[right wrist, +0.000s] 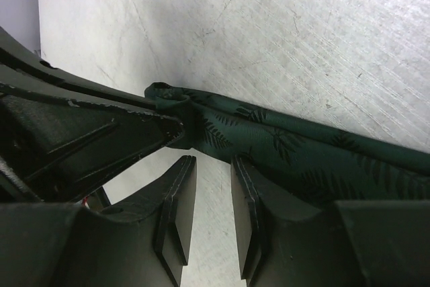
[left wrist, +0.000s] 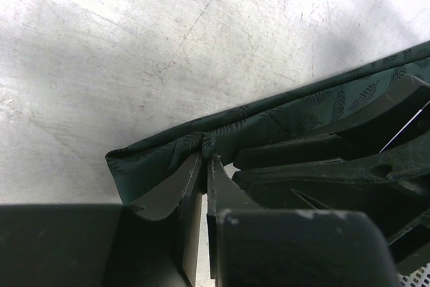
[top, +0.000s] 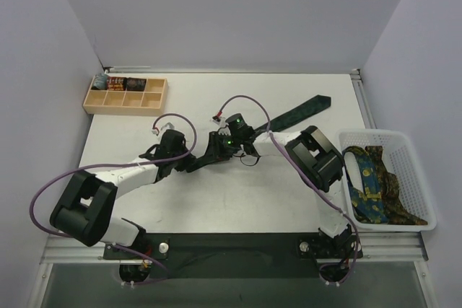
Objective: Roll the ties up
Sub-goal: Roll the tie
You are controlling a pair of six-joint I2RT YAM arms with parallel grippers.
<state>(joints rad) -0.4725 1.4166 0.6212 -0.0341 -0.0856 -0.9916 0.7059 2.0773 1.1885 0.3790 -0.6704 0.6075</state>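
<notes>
A dark green tie [top: 303, 111] with a leaf pattern lies diagonally on the table, its pointed tip at the back right. My left gripper [top: 195, 160] is shut on the tie's folded near end, and the pinch shows in the left wrist view [left wrist: 206, 156] with the fabric [left wrist: 289, 115] bunched at the tips. My right gripper [top: 232, 143] is open right beside it; in the right wrist view [right wrist: 212, 160] its tips sit just short of the tie [right wrist: 302, 152] with bare table between them. A blue-and-yellow tie [top: 368, 178] and a brown patterned tie [top: 393, 192] lie in the basket.
A white mesh basket [top: 382, 135] stands at the right edge. A wooden divided tray [top: 124, 104] at the back left holds a few small dark rolls [top: 119, 82]. Purple cables loop over both arms. The two grippers nearly touch each other.
</notes>
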